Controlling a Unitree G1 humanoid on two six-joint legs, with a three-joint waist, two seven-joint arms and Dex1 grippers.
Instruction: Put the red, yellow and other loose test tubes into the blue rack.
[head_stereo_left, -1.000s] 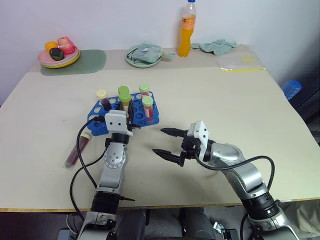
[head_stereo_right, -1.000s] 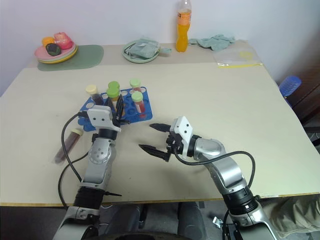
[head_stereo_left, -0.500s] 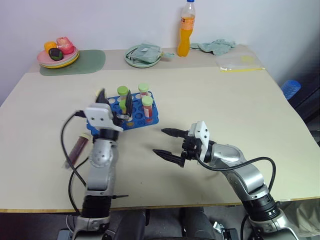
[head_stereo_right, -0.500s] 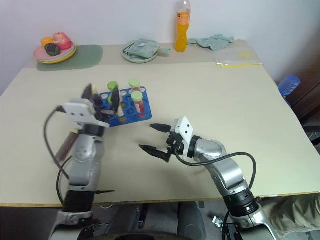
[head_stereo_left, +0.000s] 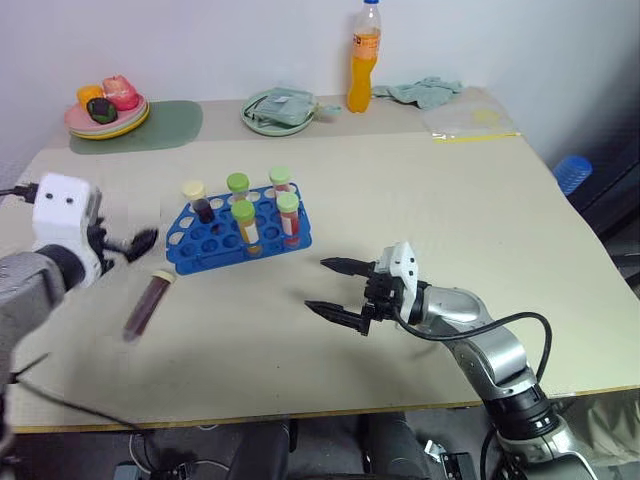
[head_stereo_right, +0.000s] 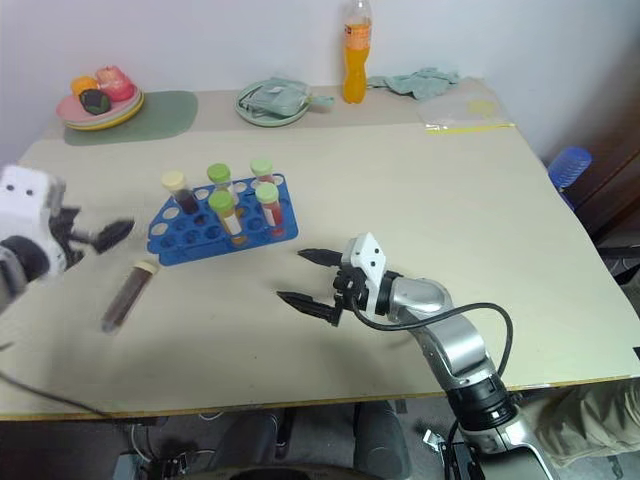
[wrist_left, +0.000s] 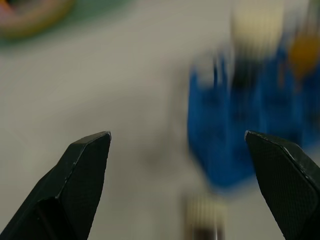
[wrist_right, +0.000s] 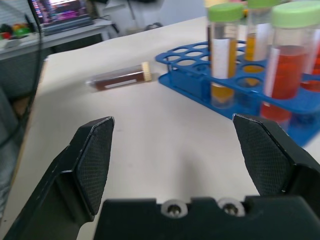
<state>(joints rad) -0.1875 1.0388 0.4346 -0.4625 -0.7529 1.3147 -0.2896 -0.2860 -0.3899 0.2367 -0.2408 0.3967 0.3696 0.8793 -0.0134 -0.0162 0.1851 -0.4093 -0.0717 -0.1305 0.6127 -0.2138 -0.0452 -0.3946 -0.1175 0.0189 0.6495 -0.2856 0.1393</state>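
While one loose tube of dark red liquid (head_stereo_left: 146, 306) lies on the table (head_stereo_left: 450, 200) just off the blue rack (head_stereo_left: 236, 230) at its 7 o'clock, cream cap toward the rack and long axis running 1 to 7 o'clock, the left gripper (head_stereo_left: 128, 243) is nearer, fingers apart, tube at its 5 o'clock. Right gripper (head_stereo_left: 335, 288) hangs empty, fingers spread wide, well apart at the tube's 3 o'clock. Tube label (wrist_right: 116, 85) white, writing unreadable.
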